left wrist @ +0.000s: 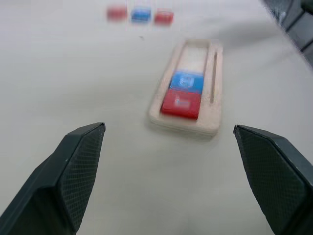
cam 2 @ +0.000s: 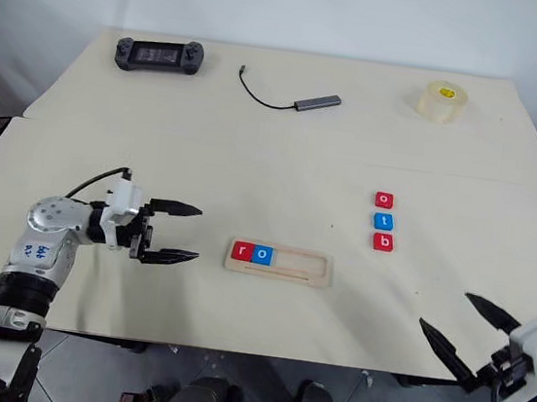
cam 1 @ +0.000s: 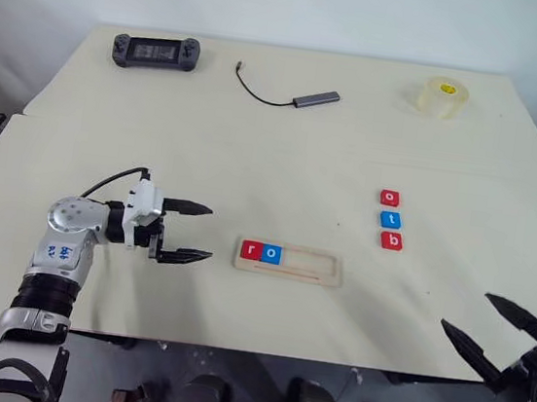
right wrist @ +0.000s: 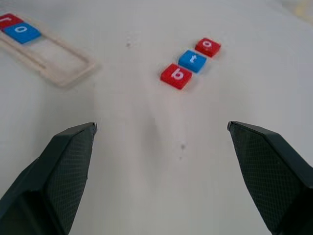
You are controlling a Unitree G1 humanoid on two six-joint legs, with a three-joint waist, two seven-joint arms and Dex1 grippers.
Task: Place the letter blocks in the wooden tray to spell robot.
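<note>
Table (cam 1: pixel 255 150): pale top, seam running across its width behind the work area; near edge runs just below both grippers.

Wooden tray (cam 1: pixel 289 262): lies flat near the front middle, long side parallel to the near edge. Red "r" block (cam 1: pixel 251 250) sits at its left end, blue "o" block (cam 1: pixel 271 253) touching it on the right; the rest of the slot is bare.

Loose blocks: red "o" (cam 1: pixel 389 198), blue "t" (cam 1: pixel 390 219), red "b" (cam 1: pixel 391 241), in a short column to the right of the tray and farther back, close together, well apart from the tray.

Left gripper (cam 1: pixel 191 232): fingers spread, nothing between them, pointing toward the tray's left end with bare table between.

Right gripper (cam 1: pixel 493 332): fingers spread wide, nothing held, at the front right corner by the table edge; open surface lies between it and the loose blocks.

Far edge: game controller (cam 1: pixel 156 51), cable with adapter (cam 1: pixel 296 95), tape roll (cam 1: pixel 444 96).
</note>
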